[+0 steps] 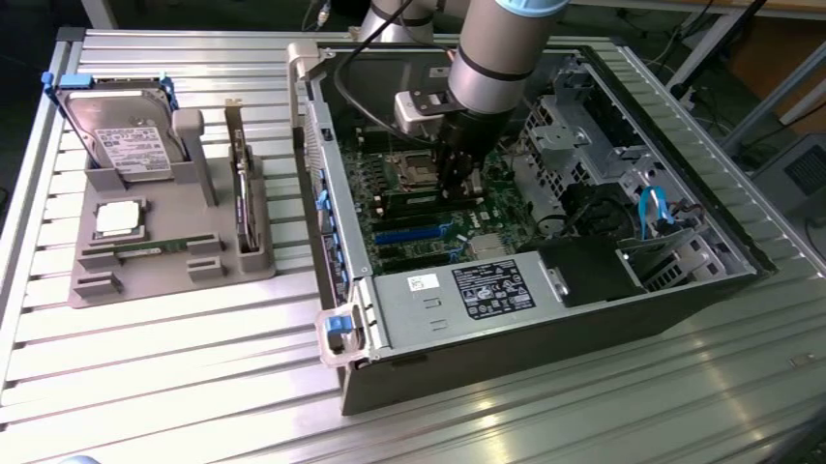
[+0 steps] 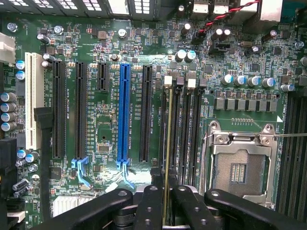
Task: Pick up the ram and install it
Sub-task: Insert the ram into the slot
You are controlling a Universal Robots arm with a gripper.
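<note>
Claw [image 2: 166,192] closed on one ram [image 2: 166,134], edge-on over four memory slots [image 2: 185,129].

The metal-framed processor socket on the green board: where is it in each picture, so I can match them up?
Exterior view: the processor socket sits inside the open computer case, just to the exterior view's left of the tool.
Wrist view: the processor socket lies beside the black memory slots, over which the tool grips the ram edge-on.
Shared landmark: the long blue slot.
</note>
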